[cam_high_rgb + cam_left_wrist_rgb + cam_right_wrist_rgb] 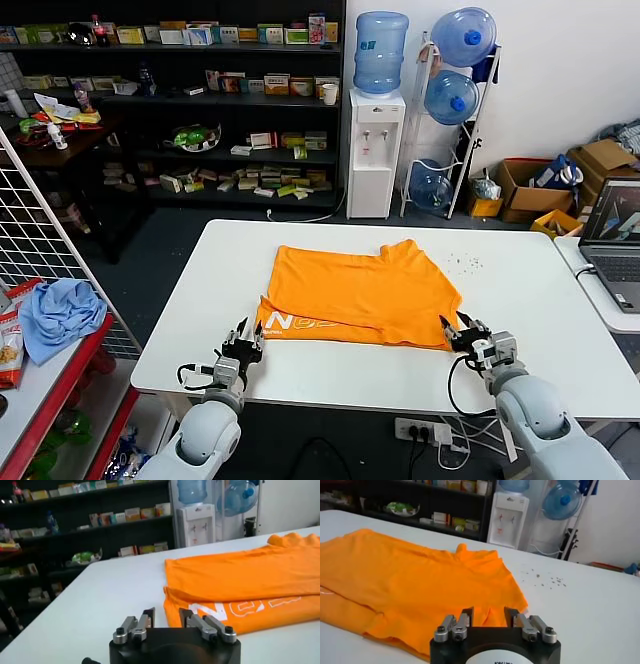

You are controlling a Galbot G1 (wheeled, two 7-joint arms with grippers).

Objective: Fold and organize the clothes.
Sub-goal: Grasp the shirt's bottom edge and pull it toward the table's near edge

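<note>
The orange T-shirt point(365, 295) lies partly folded on the white table point(300, 385), white lettering showing along its near left edge. My left gripper point(243, 337) is open at the shirt's near left corner, which shows in the left wrist view point(240, 587), with the corner just off its inner finger. My right gripper point(459, 331) is open at the near right corner. In the right wrist view the shirt point(415, 587) lies between and beyond its fingers point(466, 618). Neither gripper holds fabric.
A light blue cloth point(60, 315) lies on a red rack at the left. A laptop point(618, 240) sits on a side table at the right. Shelves, a water dispenser point(376, 130) and boxes stand behind the table. Small crumbs point(462, 263) dot the far right of the table.
</note>
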